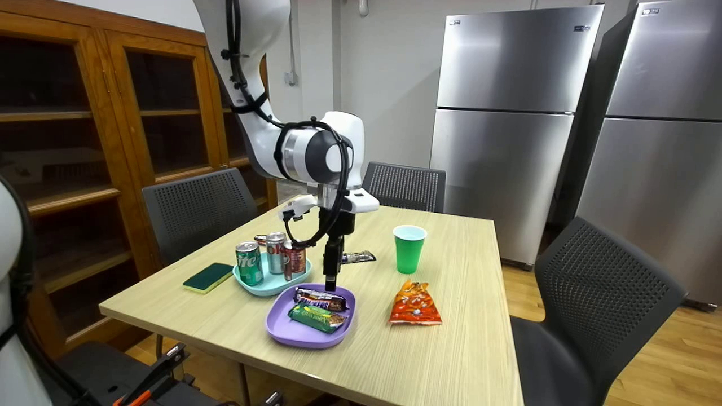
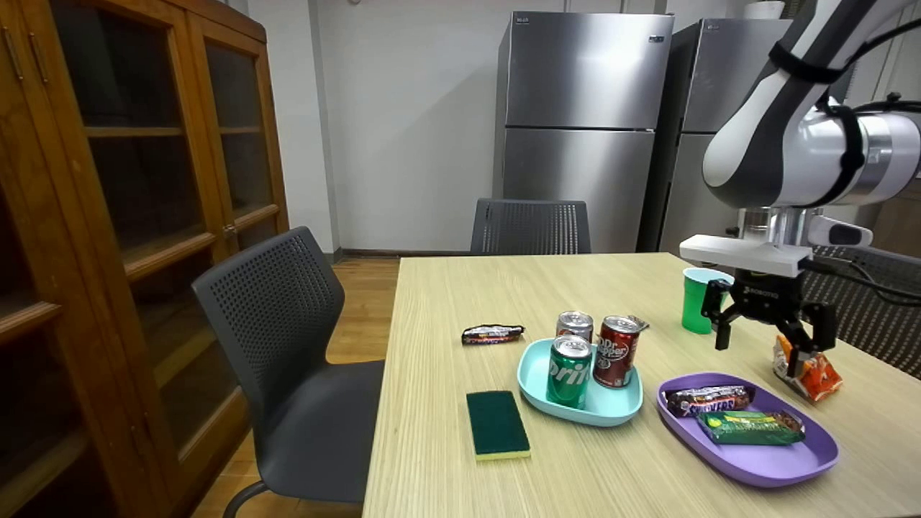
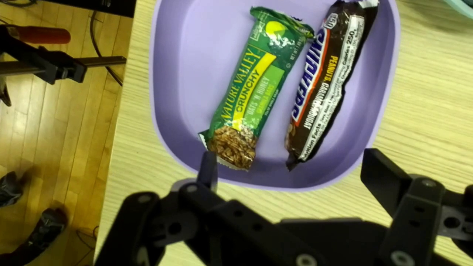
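A green Nature Valley granola bar (image 3: 255, 88) and a dark brown Snickers bar (image 3: 327, 81) lie slanted beside each other inside a purple plate (image 3: 207, 48); whether their nearest edges touch is hard to tell. The hand (image 2: 758, 352) points down by the plate's rim, above the tabletop (image 1: 462, 361), its two fingers spread wide with a bare gap between them and neither bar in its grip. Just beside the purple plate sits a turquoise plate (image 2: 611, 410) carrying three upright cans: a green Sprite can (image 2: 569, 370), a dark red Dr Pepper can (image 2: 616, 352) and a silver can (image 1: 275, 254) with red lettering. A dark green and yellow sponge (image 2: 498, 424) lies flat just beside the turquoise plate, and a dark wrapped bar (image 2: 493, 334) rests well apart from the sponge. In an exterior view, a silvery wrapped bar (image 1: 361, 257) shows partly hidden behind the hand. A green cup (image 1: 409, 254) stands upright, and an orange-red snack bag (image 1: 414, 304) rests apart from the purple plate. Dark gray chairs (image 1: 200, 208) surround the tabletop, with two steel refrigerators (image 1: 507, 135) behind and a wooden cabinet (image 2: 194, 144) with glass doors to one side.
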Available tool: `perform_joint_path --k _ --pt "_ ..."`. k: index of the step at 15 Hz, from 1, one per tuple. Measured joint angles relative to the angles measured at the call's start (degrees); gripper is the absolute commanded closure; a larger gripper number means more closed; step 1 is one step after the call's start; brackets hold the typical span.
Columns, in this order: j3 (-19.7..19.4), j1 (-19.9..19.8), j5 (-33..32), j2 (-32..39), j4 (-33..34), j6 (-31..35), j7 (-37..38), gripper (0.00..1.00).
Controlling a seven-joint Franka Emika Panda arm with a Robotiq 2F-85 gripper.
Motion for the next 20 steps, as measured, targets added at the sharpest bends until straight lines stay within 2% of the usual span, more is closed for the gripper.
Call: perform_joint_path --k 13,20 --pt "0.1 -0.26 -0.38 0.3 1.32 0.19 -0.37 0.0" --pt "1.47 -0.25 0.51 2.77 7.03 0.39 -0.31 0.0"
